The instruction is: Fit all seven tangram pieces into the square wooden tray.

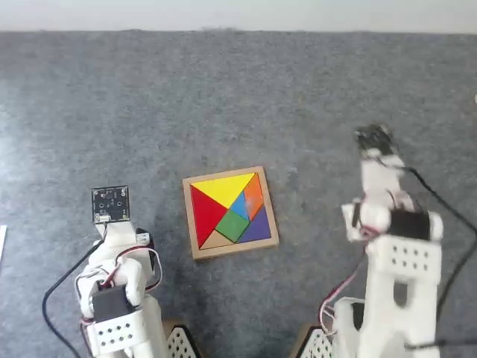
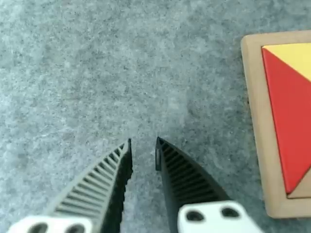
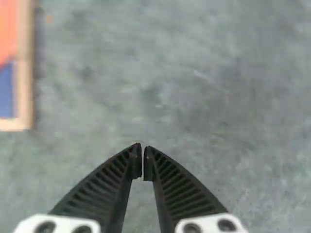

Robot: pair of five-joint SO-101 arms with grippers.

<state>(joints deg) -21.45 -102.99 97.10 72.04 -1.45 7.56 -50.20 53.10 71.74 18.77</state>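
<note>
The square wooden tray [image 1: 190,221] is placed on the grey felt-covered table [image 1: 298,89], between the two arms and nearer to the table edge where they stand. Seven coloured tangram pieces [image 1: 223,188] are seen inside it, filling the square, so the fitting is judged to be finished. The fingers of the left gripper [image 2: 143,142] are parted a little and nothing is held; those of the right gripper [image 3: 142,148] are closed on nothing. No further grasp seems needed, only a check that each piece is seated flat.
</note>
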